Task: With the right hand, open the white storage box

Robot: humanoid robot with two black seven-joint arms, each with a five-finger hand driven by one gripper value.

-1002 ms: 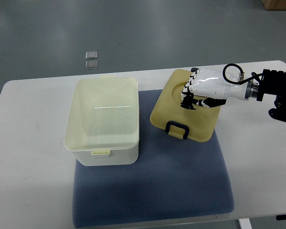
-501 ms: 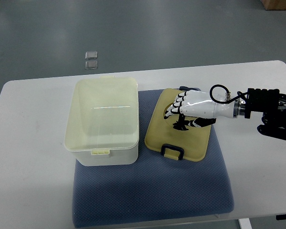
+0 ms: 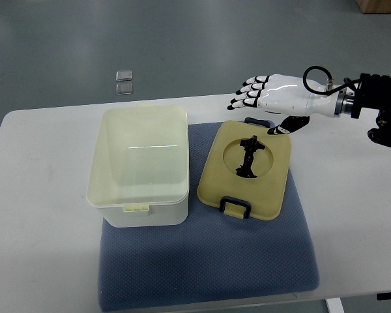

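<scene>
The white storage box [image 3: 141, 166] stands open on the left part of the blue mat [image 3: 208, 261], its inside bare. Its cream lid [image 3: 247, 171] lies flat on the mat just right of the box, top side up, with a black handle in its round recess and black clips at both ends. My right hand [image 3: 260, 94] hovers above the lid's far edge, fingers spread and holding nothing, apart from the lid. Its arm comes in from the right edge. The left arm is out of view.
The mat lies on a white table [image 3: 39, 235] with rounded corners. Two small clear squares [image 3: 124, 81] lie on the grey floor beyond the table's far edge. A brown box corner [image 3: 381, 5] shows at the top right.
My right hand let go of the lid, which now lies flat on the mat, and rose back toward the far right with its fingers spread.
</scene>
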